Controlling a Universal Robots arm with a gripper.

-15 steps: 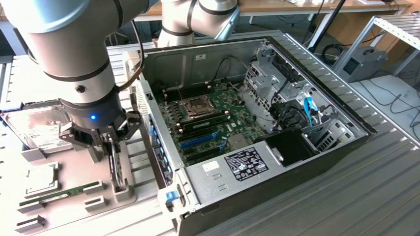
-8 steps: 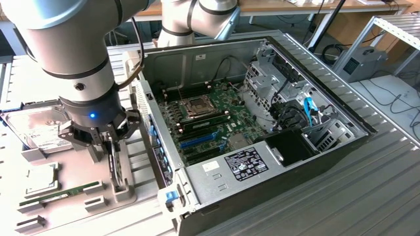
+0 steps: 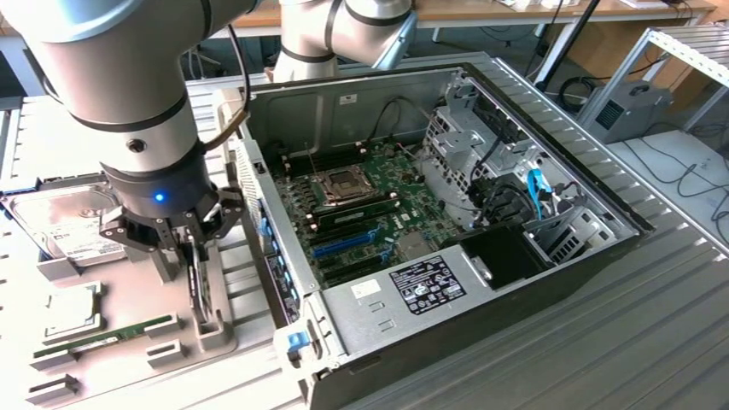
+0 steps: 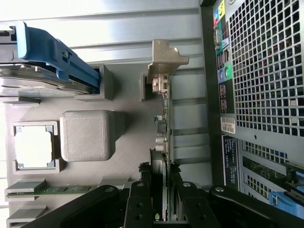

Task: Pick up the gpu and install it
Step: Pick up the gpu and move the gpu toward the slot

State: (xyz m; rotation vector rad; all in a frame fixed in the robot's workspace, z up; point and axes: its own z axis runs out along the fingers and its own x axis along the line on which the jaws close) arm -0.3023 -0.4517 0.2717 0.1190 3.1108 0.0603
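We see the gpu [image 3: 204,290] standing on edge in a slotted holder [image 3: 217,335] on the tabletop [image 3: 638,342], at about 9 o'clock from the open case [image 3: 592,224] in the exterior view. We judge it is kept upright there so that fingers can reach both faces from above. The tool [image 3: 196,256] straddles it and, as far as we can tell, is clamped on the card's two faces, while the card sits in its slot. In the exterior view the gpu's long axis runs roughly 12 to 6 o'clock, level, alongside the case wall. In the wrist view, the thin top edge faces the tool [image 4: 161,202], and the silver bracket [image 4: 166,59] caps the gpu [image 4: 165,118] at the end farthest from the fingers [image 4: 143,199].
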